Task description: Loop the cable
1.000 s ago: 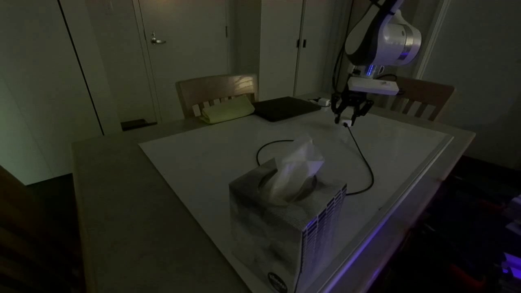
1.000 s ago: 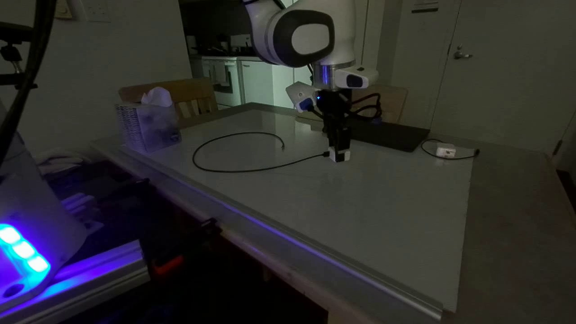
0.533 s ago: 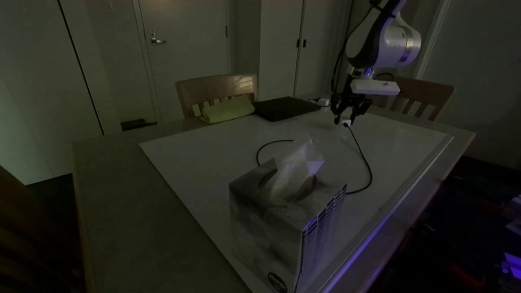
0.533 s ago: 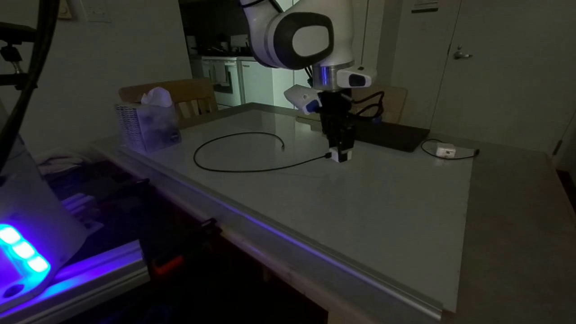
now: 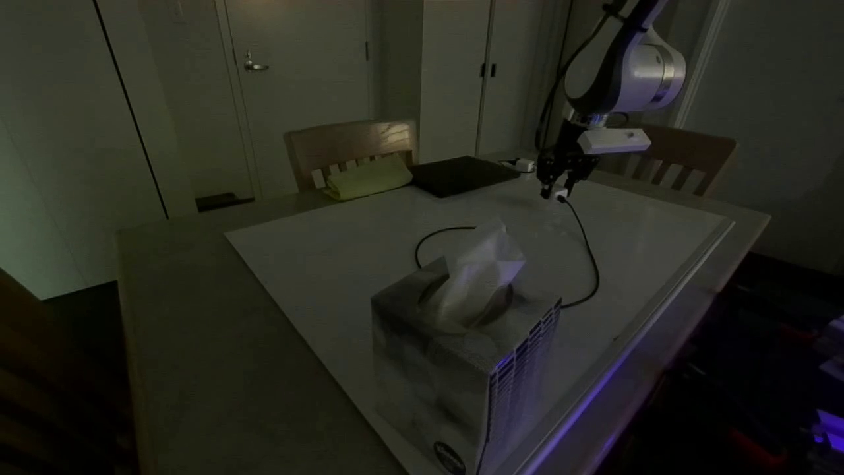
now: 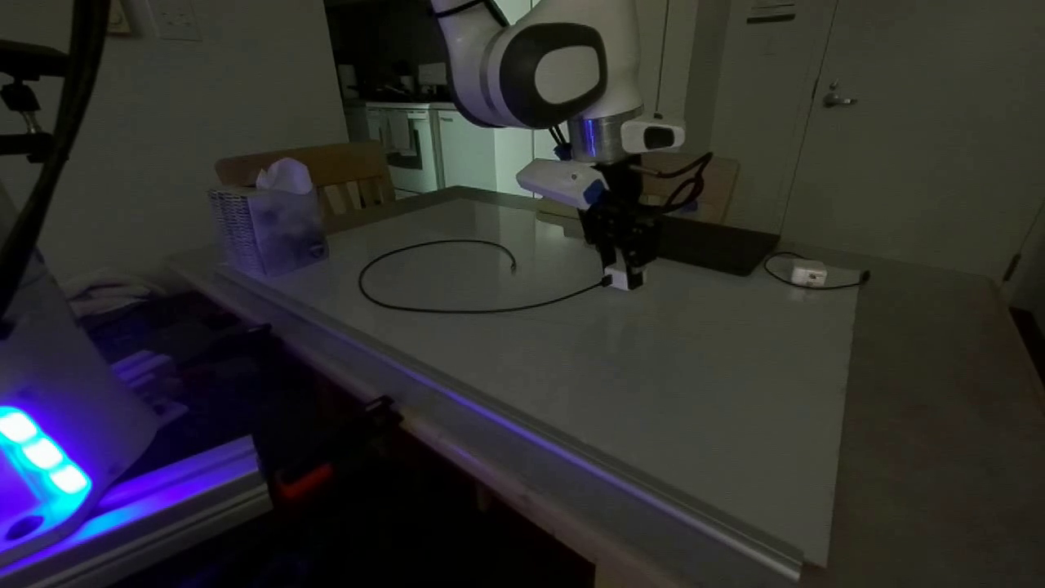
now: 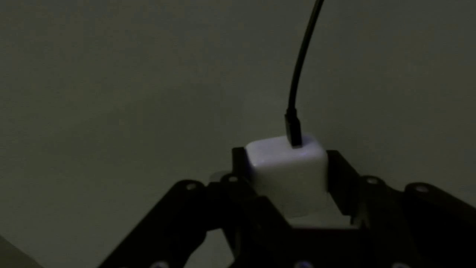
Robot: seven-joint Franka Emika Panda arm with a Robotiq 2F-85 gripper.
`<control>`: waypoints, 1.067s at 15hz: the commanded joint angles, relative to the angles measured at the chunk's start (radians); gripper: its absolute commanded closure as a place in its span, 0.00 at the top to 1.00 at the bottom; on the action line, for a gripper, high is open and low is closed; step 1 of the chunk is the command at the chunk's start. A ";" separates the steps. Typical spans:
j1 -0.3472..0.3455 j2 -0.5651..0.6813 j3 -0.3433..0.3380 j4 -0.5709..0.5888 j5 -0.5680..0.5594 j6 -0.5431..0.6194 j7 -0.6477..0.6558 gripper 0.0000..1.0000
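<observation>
Wrist view: my end effector (image 7: 288,175) pinches the plug (image 7: 292,182) by two sides; the cord (image 7: 297,74) runs from it out of frame.

In an exterior view: most of the cord lies on the white board (image 6: 694,392) in an open curve, free end (image 6: 513,266) well apart from the plug. Step, I judge: shaping the loop, not closed. Next move calls for carrying the plug low toward the free end.

In an exterior view: the tissue box (image 5: 442,376) hides the cord's middle, its tissue (image 5: 484,270) apparently the free end.
</observation>
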 commanded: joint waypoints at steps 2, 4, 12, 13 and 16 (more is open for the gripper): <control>0.030 -0.002 0.004 0.000 -0.024 0.013 0.024 0.29; 0.035 -0.017 0.036 -0.011 -0.078 0.006 -0.061 0.29; 0.041 -0.003 0.035 0.005 -0.083 0.023 -0.022 0.29; 0.061 -0.004 0.018 0.018 -0.113 0.024 -0.036 0.29; 0.026 -0.017 0.088 0.065 -0.167 0.022 -0.145 0.29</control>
